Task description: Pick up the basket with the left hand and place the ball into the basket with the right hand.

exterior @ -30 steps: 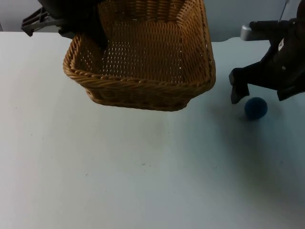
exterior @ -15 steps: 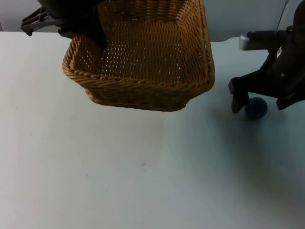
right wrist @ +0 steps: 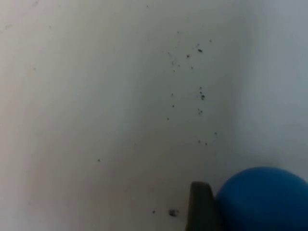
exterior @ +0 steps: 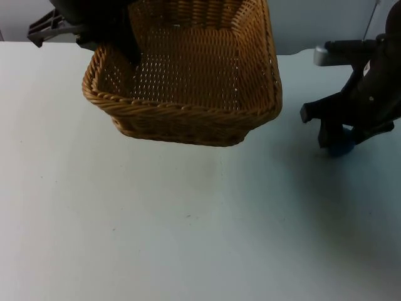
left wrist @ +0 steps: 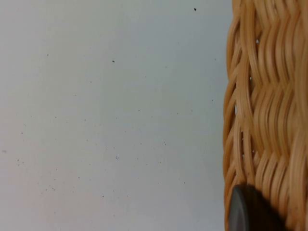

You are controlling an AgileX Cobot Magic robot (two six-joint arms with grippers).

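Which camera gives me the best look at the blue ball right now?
The right wrist view: the ball shows large beside a fingertip. In the top view the right gripper covers most of it.

The basket [exterior: 188, 81] is woven from light brown wicker, with an open top and nothing inside, and it is held up tilted above the white table toward 12 o'clock. The ball [exterior: 339, 148] is small, round and dark blue, and it is seen low at 3 o'clock, well apart from the basket.
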